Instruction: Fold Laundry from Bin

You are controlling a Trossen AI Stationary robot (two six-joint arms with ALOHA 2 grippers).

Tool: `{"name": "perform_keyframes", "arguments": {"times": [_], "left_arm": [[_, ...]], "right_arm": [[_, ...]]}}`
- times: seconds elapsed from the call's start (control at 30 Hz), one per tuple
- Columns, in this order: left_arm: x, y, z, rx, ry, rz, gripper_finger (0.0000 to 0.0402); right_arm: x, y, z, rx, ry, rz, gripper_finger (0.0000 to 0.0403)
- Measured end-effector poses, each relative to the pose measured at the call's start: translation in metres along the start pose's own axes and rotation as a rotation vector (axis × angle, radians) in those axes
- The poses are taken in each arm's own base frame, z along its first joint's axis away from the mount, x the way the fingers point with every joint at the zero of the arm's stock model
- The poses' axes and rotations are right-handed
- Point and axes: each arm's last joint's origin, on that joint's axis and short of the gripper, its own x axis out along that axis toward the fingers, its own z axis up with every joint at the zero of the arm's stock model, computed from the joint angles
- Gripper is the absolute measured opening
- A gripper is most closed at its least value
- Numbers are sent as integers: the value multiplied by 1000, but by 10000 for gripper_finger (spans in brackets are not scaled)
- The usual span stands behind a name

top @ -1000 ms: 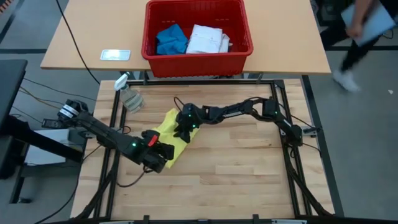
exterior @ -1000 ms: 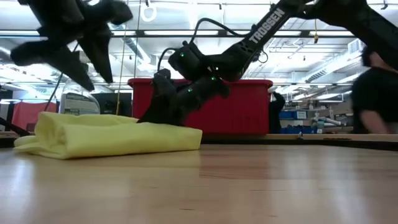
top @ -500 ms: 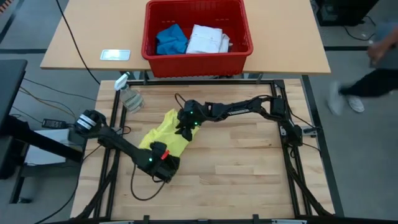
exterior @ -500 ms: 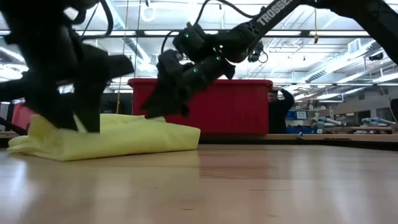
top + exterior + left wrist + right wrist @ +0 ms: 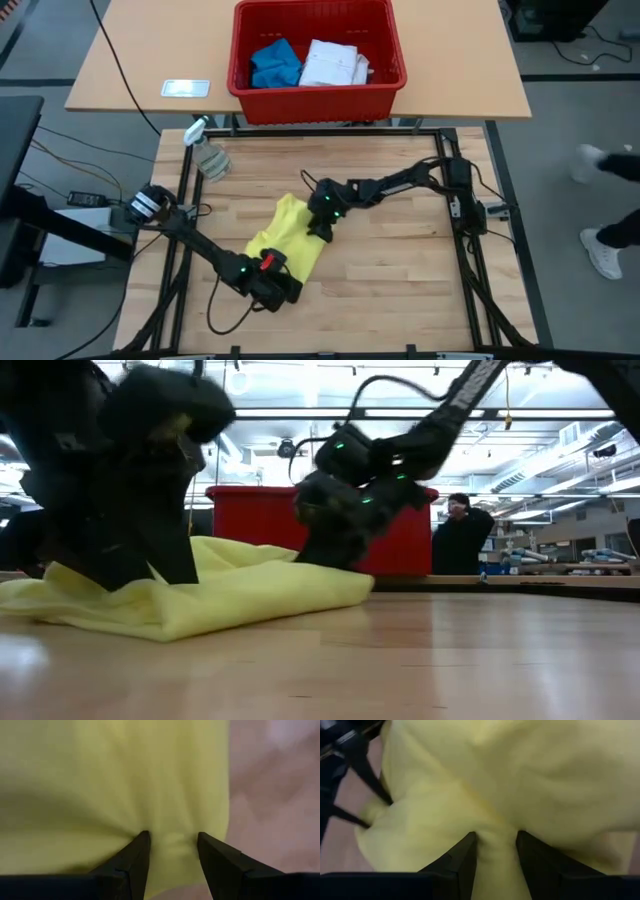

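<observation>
A bright yellow T-shirt (image 5: 280,235) lies bunched on the wooden table, in the low view (image 5: 230,585) resting on its underside. My left gripper (image 5: 283,288) stands at its near end, and my right gripper (image 5: 322,225) at its far right side; both are part open on it. The red bin (image 5: 318,100) stands on the tan table beyond, holding a blue piece (image 5: 275,62) and a white shirt (image 5: 335,62). My left gripper stands over a bunched fold of the yellow T-shirt (image 5: 172,844) with its two fingers (image 5: 137,857) apart, near the shirt's near end. It comes slanting down from the table's left. The shirt lies on the table around the fingers. My right gripper pinches a gathered ridge of the yellow cloth (image 5: 496,847) between its two fingers (image 5: 467,852), at the shirt's far right side. The fingers slant down from the table's right. The cloth puckers toward the pinch and rests on the table.
A clear spray bottle (image 5: 207,152) stands at the wooden table's far left corner. A flat white device (image 5: 186,88) sits on the tan table left of the bin. A person (image 5: 462,530) stands in the room behind; another person's legs (image 5: 605,235) pass on the right.
My left gripper has come down from above and gone toward the near edge, onto the shirt's near end. My right gripper has gone toward the table's right and near edge with the cloth. The shirt has slid that way and spread out wider.
</observation>
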Motion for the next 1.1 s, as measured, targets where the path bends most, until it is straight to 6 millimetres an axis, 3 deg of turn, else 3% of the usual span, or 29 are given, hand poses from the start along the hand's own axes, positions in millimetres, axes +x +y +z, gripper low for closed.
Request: {"name": "perform_keyframes", "arguments": {"times": [0.2, 0.33, 0.5, 0.6, 0.73, 0.87, 1.1], "left_arm": [[-8, -7, 2, -21, -6, -45, 171], [-27, -16, 10, -32, -147, -101, 171], [-49, -20, 28, 15, -255, -92, 171], [-56, -20, 36, 60, -264, -91, 172], [-53, -18, 40, 111, -265, -56, 172], [-55, -10, 39, 78, -182, 0, 172], [-97, 4, 39, 215, -154, 36, 160]], "right_arm": [[-39, 31, -25, 0, -35, -30, 153], [-73, 51, -30, -57, -136, -37, 153], [-92, 61, -33, -105, -287, 59, 155], [-93, 62, -28, -98, -365, 101, 155], [-94, 62, -22, -93, -351, 74, 151], [-89, 74, -18, -87, -309, 3, 136], [-71, 110, 10, -105, -352, -63, 126]]}}
